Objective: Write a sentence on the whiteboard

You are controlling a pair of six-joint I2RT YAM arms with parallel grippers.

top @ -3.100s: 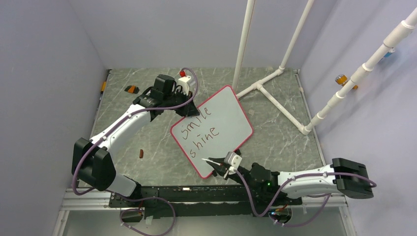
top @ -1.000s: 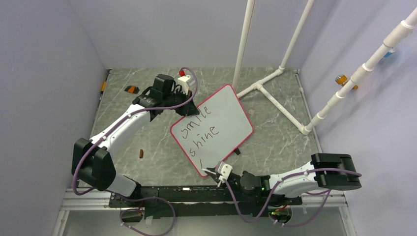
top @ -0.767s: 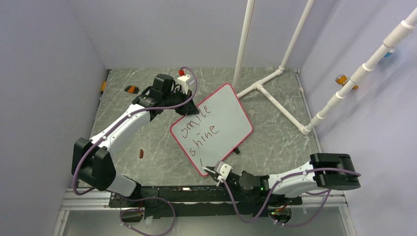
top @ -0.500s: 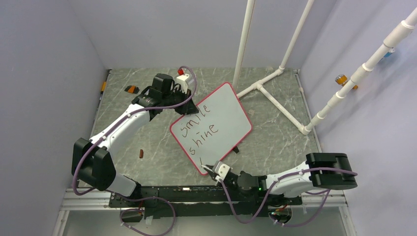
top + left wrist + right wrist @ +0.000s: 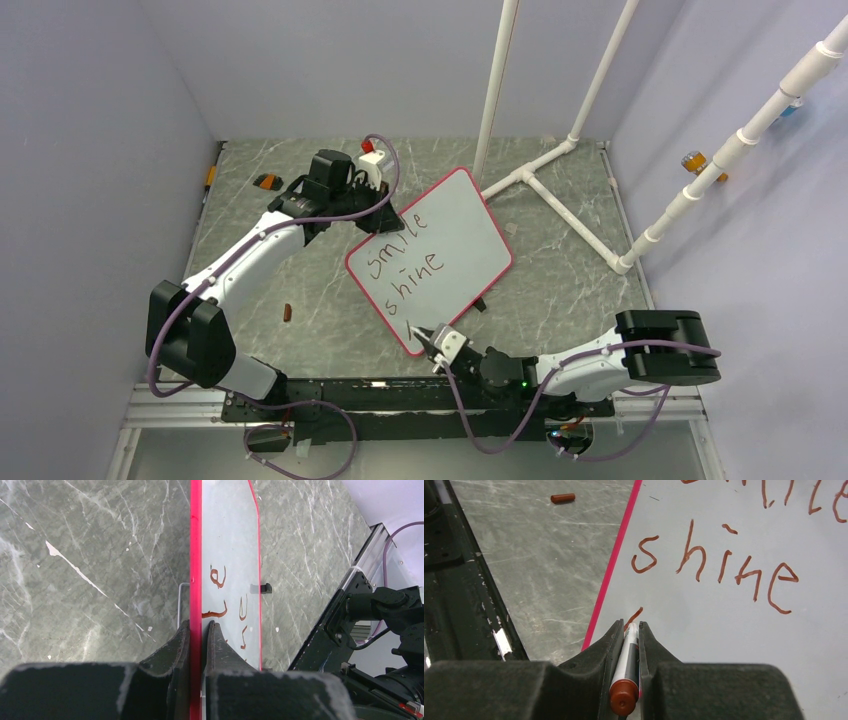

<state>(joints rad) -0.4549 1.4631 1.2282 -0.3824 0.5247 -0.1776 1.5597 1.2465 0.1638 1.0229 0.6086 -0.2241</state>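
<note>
The whiteboard (image 5: 450,240), white with a red-pink rim, is propped at a tilt in mid-table. The sentence (image 5: 405,262) reads "smile" and "shine" in reddish-brown, with one short stroke (image 5: 636,615) begun below. My left gripper (image 5: 385,212) is shut on the board's far-left rim (image 5: 196,580). My right gripper (image 5: 428,341) is shut on a brown marker (image 5: 628,665), whose tip touches the board at the stroke near the near-left rim. A black clip (image 5: 266,587) shows on the board's edge.
A brown marker cap (image 5: 289,313) lies on the marble table left of the board; it also shows in the right wrist view (image 5: 562,498). White pipe frames (image 5: 560,190) stand at the back right. A small orange-black object (image 5: 267,181) lies at the far left.
My right gripper has come down at the board's near edge with the marker, and a short stroke has appeared below "shine". The left arm has held still.
</note>
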